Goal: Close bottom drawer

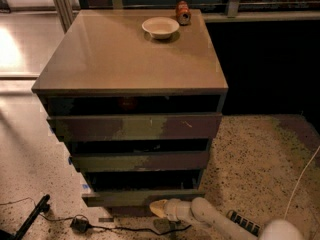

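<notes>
Camera view, looking down on a three-drawer cabinet (130, 59) standing on a speckled floor (250, 154).

At 7 o'clock of the frame, a black rod (32, 216) lies on the floor. At its 3 o'clock is a dark plug with a thin black cable (80, 224).

The cabinet fills the middle of the frame. On its flat tan top, toward 12 o'clock, a pale bowl (160, 27) stands upright, with a small reddish can (183, 12) just beside it at the bowl's 1 o'clock.

The cabinet's three fronts step inward from top to bottom: the widest front (135, 127), carrying a pale scuffed patch; the mid-width front (140, 161); and the bottom drawer (142, 197), the narrowest, at 6 o'clock of the frame. A dark gap shows above each front, and the bottom drawer's front stands out from the cabinet body.

The gripper (159, 208) is a pale yellowish tip at 6 o'clock of the frame, low against the floor. It lies just under the lower edge of the bottom drawer's front, a little right of that front's middle. It is closed; whether it touches the front cannot be told. Nothing is seen in its hold. The white arm (210, 216) runs from it toward 5 o'clock.

Right of the arm lies a black ridged object (242, 221), and a white cable (300, 181) curves across the floor at 4 o'clock.
</notes>
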Controlling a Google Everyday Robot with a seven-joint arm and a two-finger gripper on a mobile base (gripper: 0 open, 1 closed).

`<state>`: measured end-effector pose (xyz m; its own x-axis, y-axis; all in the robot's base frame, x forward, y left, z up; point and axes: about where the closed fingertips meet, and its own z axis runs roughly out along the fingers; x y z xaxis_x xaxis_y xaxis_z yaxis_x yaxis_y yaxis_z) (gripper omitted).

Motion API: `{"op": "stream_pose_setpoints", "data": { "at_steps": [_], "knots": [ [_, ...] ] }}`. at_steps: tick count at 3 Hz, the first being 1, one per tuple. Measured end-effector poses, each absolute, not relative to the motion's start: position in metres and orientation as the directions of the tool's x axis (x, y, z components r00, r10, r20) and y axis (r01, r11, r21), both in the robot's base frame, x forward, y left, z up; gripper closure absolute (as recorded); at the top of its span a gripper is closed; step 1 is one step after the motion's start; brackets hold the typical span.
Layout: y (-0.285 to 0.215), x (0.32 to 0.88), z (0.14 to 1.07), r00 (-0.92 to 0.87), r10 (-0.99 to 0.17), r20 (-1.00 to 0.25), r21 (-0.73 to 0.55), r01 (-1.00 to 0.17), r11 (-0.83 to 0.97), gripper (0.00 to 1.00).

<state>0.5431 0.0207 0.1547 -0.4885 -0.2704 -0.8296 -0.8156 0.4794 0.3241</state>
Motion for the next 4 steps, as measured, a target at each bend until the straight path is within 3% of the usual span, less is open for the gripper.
{"op": "stream_pose_setpoints", "data": {
  "at_steps": [2, 4],
  "knots": [
    [0.032, 0.563, 0.163, -0.426, -0.255, -0.868, 0.253, -0.822, 0.51, 1.0],
    [0.024, 0.581, 0.188, -0.297, -0.281, -0.912, 0.075, -0.797, 0.599, 1.0]
  ]
}}
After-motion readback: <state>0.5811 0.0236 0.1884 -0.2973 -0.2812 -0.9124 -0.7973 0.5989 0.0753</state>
